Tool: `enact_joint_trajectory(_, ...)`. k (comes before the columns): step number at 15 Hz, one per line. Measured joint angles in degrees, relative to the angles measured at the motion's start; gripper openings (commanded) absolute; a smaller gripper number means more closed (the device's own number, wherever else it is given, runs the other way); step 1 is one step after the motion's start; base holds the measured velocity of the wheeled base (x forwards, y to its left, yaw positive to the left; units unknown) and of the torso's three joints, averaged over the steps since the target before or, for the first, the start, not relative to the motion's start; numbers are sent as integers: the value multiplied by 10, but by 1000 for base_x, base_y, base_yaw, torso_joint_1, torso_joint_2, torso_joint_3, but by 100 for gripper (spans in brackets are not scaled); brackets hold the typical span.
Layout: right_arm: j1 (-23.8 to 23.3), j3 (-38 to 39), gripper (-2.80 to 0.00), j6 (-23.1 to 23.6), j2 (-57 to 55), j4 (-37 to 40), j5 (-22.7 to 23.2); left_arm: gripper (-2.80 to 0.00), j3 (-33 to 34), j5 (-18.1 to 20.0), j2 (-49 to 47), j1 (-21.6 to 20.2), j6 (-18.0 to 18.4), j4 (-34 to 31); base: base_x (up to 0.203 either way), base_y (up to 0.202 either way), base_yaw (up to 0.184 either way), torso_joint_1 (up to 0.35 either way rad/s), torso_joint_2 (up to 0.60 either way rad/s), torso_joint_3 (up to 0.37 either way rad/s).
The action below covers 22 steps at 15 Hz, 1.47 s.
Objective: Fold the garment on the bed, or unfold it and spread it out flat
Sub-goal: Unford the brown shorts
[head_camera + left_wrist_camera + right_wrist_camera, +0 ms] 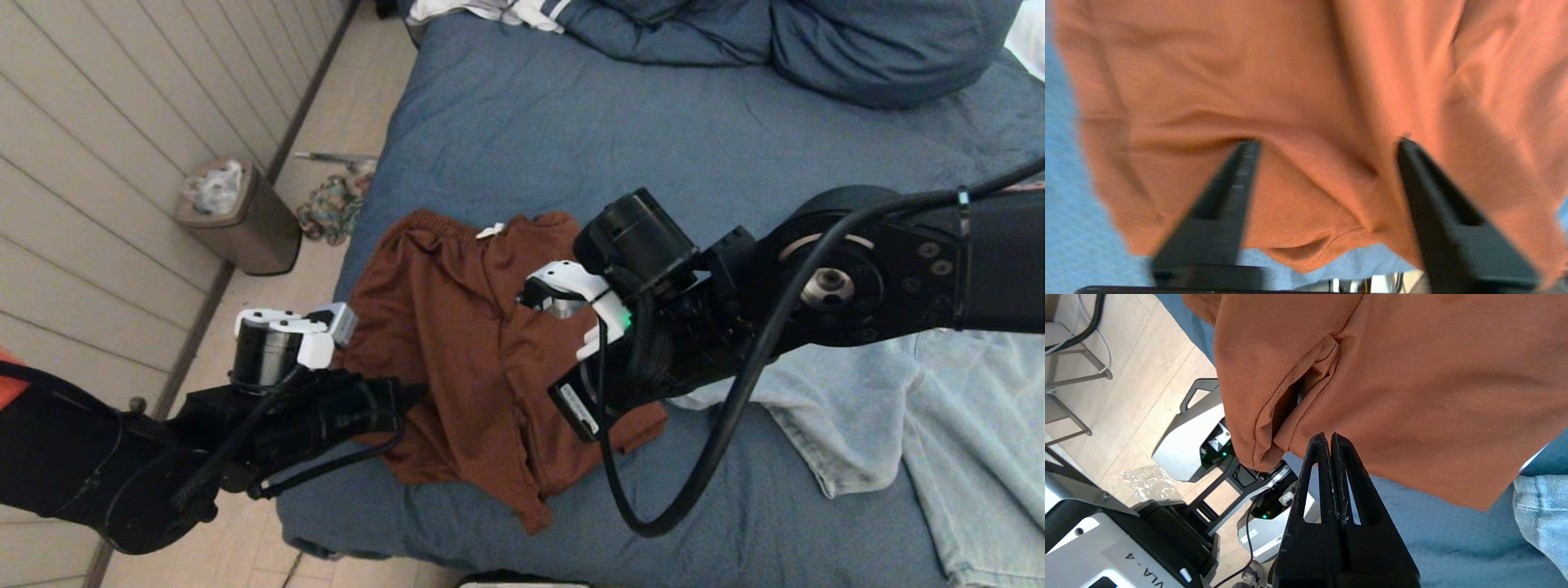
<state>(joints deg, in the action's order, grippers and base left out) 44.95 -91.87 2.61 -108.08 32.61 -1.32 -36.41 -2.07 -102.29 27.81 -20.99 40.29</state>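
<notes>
While left fingers (1327,143) straddle rust shorts (457,343), right fingers (1329,437) are shut and empty over them.

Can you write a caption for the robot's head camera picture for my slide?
Both grippers, left and right, work on rust-brown shorts on the blue bed.

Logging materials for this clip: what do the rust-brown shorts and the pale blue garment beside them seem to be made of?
The rust-brown shorts look like a thin, matte knit or jersey: soft wrinkles, gathered waistband, limp drape. The pale blue garment looks like light-washed denim: stiffer folds and a stitched hem, though the weave isn't clear.
</notes>
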Motion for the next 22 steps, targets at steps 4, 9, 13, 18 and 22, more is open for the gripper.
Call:
enact_joint_trajectory(4, 4, 2, -280, 0, -7, 0, 1, -280, -11, 2, 9, -1, -2, 3, 0, 0, 0, 0, 0, 0)
enact_joint_trajectory(9, 10, 9, -280, 8, -16, 1, -1, -280, -59, -2, -26, -1, -18, 1, 0, 0, 0, 0, 0, 0)
enact_joint_trajectory(13, 6, 6, -280, 8, -18, 0, -2, -280, -16, 0, 13, 13, -16, -4, 0, 0, 0, 0, 0, 0)
enact_joint_trajectory(18, -4, -15, -280, 0, -21, 0, 2, -280, 99, 42, 113, 141, 23, -22, 0, 0, 0, 0, 0, 0)
enact_joint_trajectory(22, -10, -30, -280, -4, -21, -5, 4, -280, 109, 113, 66, 174, 25, -30, 0, 0, 0, 0, 0, 0)
